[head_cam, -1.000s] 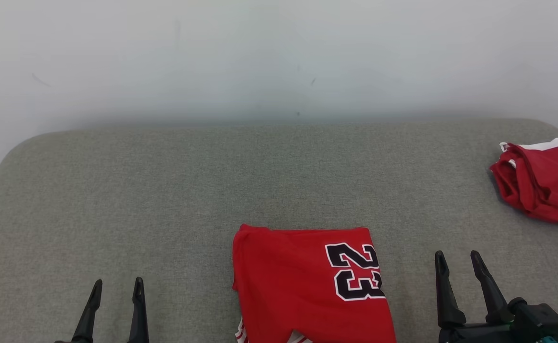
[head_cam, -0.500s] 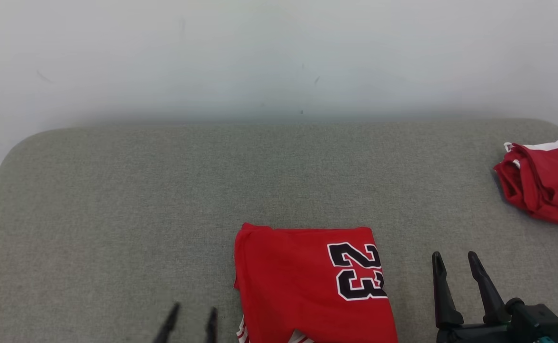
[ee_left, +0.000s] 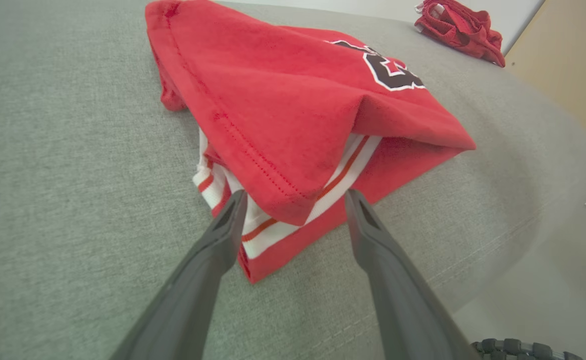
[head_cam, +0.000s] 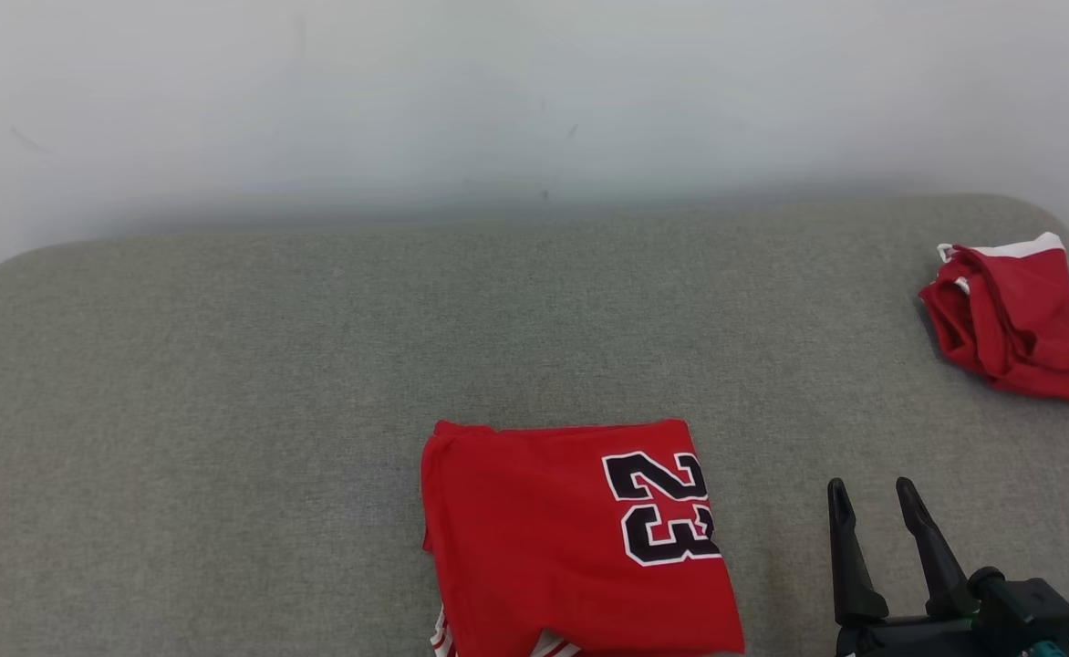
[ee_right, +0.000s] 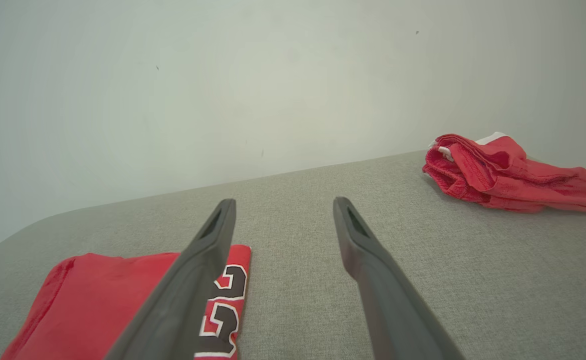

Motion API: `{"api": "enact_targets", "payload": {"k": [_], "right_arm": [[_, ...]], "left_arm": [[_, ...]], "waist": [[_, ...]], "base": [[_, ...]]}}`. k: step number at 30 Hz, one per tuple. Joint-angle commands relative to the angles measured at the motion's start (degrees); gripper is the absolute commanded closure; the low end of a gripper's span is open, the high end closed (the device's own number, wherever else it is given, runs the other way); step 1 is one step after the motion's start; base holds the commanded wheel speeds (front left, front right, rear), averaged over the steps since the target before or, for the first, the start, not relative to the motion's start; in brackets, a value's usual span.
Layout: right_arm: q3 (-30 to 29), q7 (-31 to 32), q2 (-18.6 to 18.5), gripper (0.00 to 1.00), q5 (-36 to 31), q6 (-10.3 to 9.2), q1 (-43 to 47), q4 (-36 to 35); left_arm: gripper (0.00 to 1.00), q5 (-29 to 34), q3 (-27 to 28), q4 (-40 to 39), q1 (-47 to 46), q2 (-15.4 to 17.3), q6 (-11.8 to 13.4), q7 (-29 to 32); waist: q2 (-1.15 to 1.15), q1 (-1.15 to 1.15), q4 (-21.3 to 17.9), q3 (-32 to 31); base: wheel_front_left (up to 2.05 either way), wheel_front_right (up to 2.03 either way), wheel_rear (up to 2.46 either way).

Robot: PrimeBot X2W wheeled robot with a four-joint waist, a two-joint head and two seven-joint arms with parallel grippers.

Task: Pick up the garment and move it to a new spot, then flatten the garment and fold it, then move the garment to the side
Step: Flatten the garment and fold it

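The left end effector (ee_left: 295, 200), fingers apart, has swung in from the left to straddle the striped near corner of the folded red jersey (ee_left: 293, 115), so the move aside looks next. The right end effector (head_cam: 869, 488) hovers spread beside it on the grey upholstered surface (head_cam: 224, 365). The jersey reads "23" (head_cam: 660, 507).

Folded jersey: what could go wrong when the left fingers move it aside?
The open left fingers straddle the folded jersey at its near corner, where layers gape; closing may catch only the top layer and undo the fold. Dragged by one corner across the grey cushion, it could wrinkle. Moved right, it could meet the crumpled red garment.
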Motion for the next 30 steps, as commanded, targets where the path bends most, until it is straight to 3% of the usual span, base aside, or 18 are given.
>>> {"api": "enact_targets", "payload": {"k": [1, 12, 14, 15, 29, 30], "right_arm": [[-0.05, -0.03, -0.14, 0.0, 0.18, -0.17, -0.58, -0.05], [0.02, -0.03, -0.07, 0.0, -0.2, -0.17, -0.84, -0.02], [-0.09, -0.03, -0.06, 0.0, -0.29, -0.17, -0.77, -0.02], [-0.17, -0.03, -0.06, 0.0, -0.33, -0.17, -0.68, -0.07], [-0.6, -0.03, 0.19, 0.0, -0.27, -0.17, -0.16, 0.24], [-0.59, -0.03, 0.2, 0.0, -0.28, -0.17, -0.15, 0.35]], "left_arm": [[0.0, -0.82, -0.35, 1.08, -0.64, 0.34, 0.09, -0.15], [0.03, -2.26, -1.69, 5.44, -3.9, -0.54, 0.1, -0.15], [0.64, -2.57, -1.34, 4.91, -4.59, -0.71, 0.1, -0.15], [1.0, -2.51, -1.15, 4.69, -4.68, -0.62, 0.1, -0.15], [1.0, -0.26, -0.36, 1.22, -2.51, 2.81, 0.09, -0.15], [0.94, -0.33, -0.57, 1.69, -2.25, 2.84, 0.09, -0.15]], "waist": [[-0.01, 0.0, -0.55, 0.49], [-0.01, 0.0, -1.88, 1.03], [-0.01, 0.0, -1.91, 0.98], [-0.01, 0.0, -1.87, 0.97], [-0.01, 0.0, -0.2, 0.63], [-0.01, 0.0, -0.19, 0.58]], "base": [[0.0, 0.0, 0.0], [0.0, 0.0, 0.0], [0.0, 0.0, 0.0], [0.0, 0.0, 0.0], [0.0, 0.0, 0.0], [0.0, 0.0, 0.0]]}}
